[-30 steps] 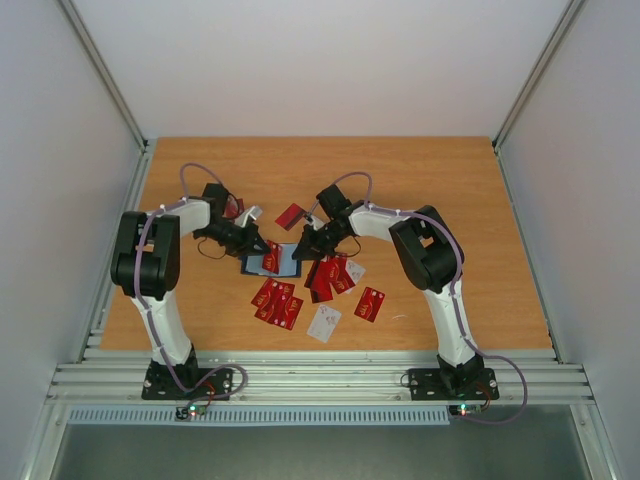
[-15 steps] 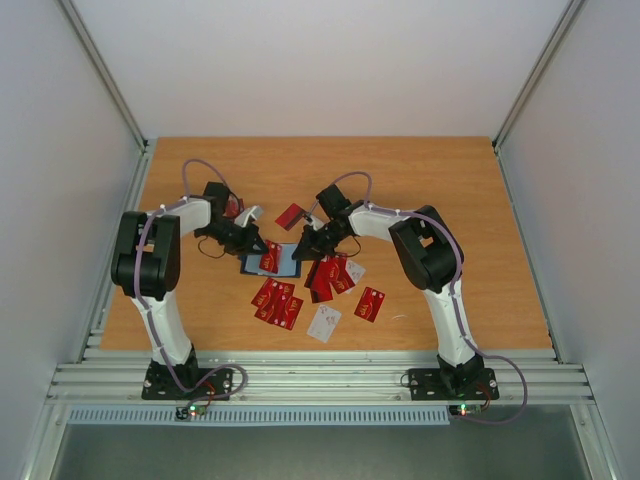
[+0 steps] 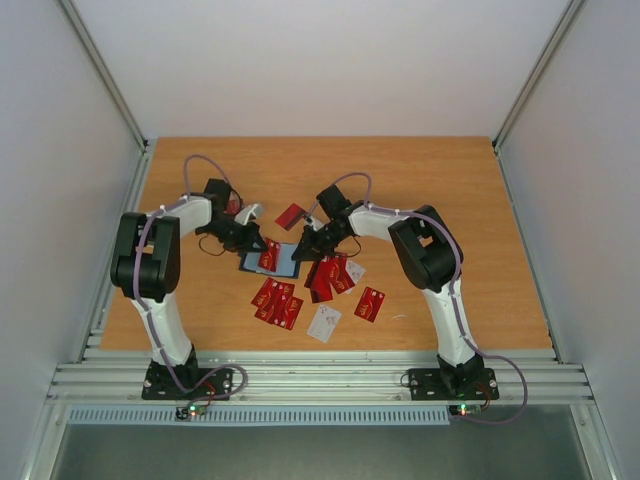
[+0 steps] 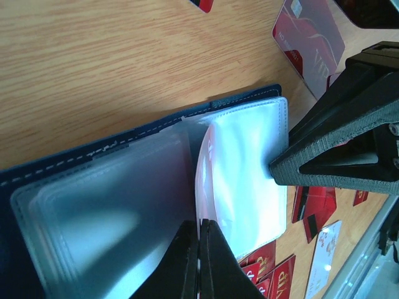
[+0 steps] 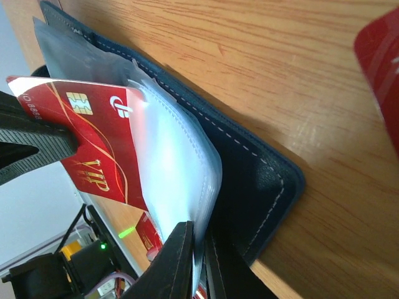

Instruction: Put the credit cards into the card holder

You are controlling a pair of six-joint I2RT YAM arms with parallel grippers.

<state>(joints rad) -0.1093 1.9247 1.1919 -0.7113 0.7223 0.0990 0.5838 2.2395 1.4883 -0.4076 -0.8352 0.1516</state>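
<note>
As left jaws pinch card [image 5: 93, 149], in holder [image 5: 249, 180]

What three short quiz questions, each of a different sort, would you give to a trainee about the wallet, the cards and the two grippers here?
1. True or false: the card holder is folded shut.
2. Choose one. The left gripper holds: A) a white card; B) a red card; C) nothing.
3. Fill the gap: the right gripper pinches a ____ of the card holder.

Key
1. False. It lies open, with its inner pockets showing.
2. B. The card's far edge is at the mouth of a pocket.
3. clear sleeve. It is lifted away from the navy cover.
</note>
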